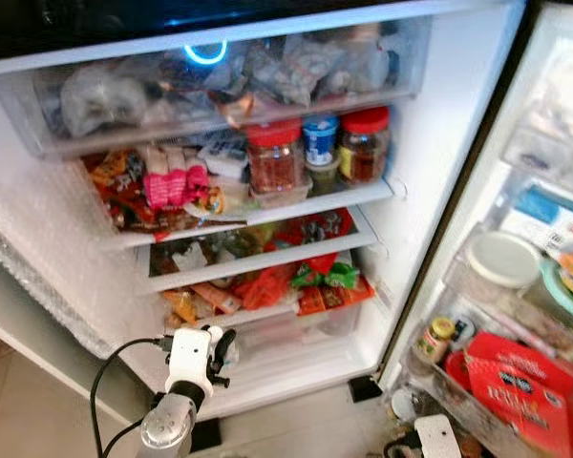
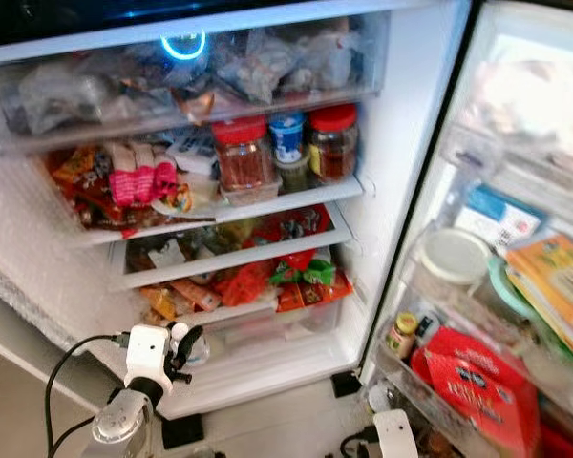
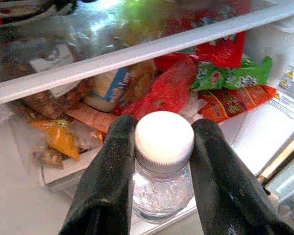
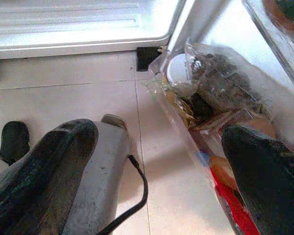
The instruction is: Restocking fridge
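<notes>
The small clear bottle (image 3: 162, 166) with a white screw cap stands upright, long axis vertical, clamped at the neck between the two black fingers (image 3: 110, 176) of the left gripper (image 1: 220, 351). The fingers are closed onto it from both sides, just under the cap. In the head views the gripper sits low, in front of the fridge's bottom compartment, at about 7 o'clock from the middle of the open fridge (image 1: 430, 143).

Directly ahead of the bottle, toward 12 o'clock, is the second-lowest shelf edge (image 3: 137, 54), a white bar running across. Below it lie red, green and orange snack packets (image 3: 220, 83), crowded to the front. The bare white floor (image 3: 255, 132) of the compartment toward 3 o'clock looks, in my judgement, the likeliest open room for setting the bottle down; the approach must pass under the shelf bar.

The right gripper (image 4: 157, 176) hangs low by the door bins (image 4: 210, 98), fingers spread wide apart and holding nothing, over the tiled floor (image 4: 63, 103). It is the farther arm from the shelves.

Risk noted: packets may be pushed back or toppled on entry.
</notes>
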